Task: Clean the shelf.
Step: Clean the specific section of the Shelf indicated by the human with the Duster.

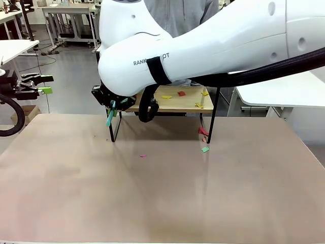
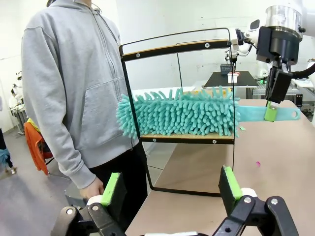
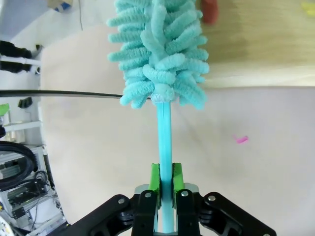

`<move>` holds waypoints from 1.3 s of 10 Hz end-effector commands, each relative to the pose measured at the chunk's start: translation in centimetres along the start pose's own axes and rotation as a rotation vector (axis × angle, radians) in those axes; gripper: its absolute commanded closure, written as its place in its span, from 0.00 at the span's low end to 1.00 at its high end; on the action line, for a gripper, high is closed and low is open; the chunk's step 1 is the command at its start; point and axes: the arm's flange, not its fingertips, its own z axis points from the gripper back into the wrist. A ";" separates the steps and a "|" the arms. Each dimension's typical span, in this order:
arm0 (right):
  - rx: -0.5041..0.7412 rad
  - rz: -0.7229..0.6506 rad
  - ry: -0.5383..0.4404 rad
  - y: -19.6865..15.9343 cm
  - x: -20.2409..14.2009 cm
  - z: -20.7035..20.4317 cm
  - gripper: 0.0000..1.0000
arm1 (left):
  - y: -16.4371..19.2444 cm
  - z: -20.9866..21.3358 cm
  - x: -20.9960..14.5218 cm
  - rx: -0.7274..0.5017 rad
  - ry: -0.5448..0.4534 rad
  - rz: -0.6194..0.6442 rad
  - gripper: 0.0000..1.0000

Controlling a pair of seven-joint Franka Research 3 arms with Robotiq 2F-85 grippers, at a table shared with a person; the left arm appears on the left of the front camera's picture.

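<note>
Across the far middle of the tan table (image 1: pixel 152 203), the shelf (image 1: pixel 175 105) stands on its thin black legs, just in front of a person in a grey hoodie (image 2: pixel 69 78).

Right arm (image 1: pixel 213 46) reaches over from the robot's right side. Right gripper (image 3: pixel 166 173) is clenched on the flat teal handle of a duster (image 2: pixel 182 114), with the green pads pressed to either side of the handle. The duster's shaggy head lies along the lower board, inside the frame. Its handle sticks out past the frame's side to the gripper.

Lower board carries paper bits: a yellow scrap (image 1: pixel 166 96), a red scrap (image 1: pixel 181 93), more yellow near the right leg. On the table by that leg: a red bit (image 1: pixel 203 131) and a green scrap (image 1: pixel 205 149). A pink scrap (image 1: pixel 142 156) lies apart from the shelf, nearer the table's middle.

Left gripper (image 2: pixel 172 184) is released, jaws wide, nothing between them. It hangs at the table's left side, pointed at the shelf's end.

The person's hand (image 2: pixel 92 188) hangs down beside the table corner.
</note>
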 end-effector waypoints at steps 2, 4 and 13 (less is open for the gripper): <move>0.044 -0.039 0.055 -6.7 -0.3 1.3 0.87 | -0.2 0.0 0.4 -0.001 0.005 -0.005 0.00; 0.047 -0.072 0.062 -10.3 -0.2 2.4 0.87 | -0.2 0.0 0.4 -0.001 0.005 -0.005 0.00; -0.177 -0.281 0.082 -25.9 -0.8 7.9 0.87 | -0.2 0.0 0.4 -0.001 0.005 -0.005 0.00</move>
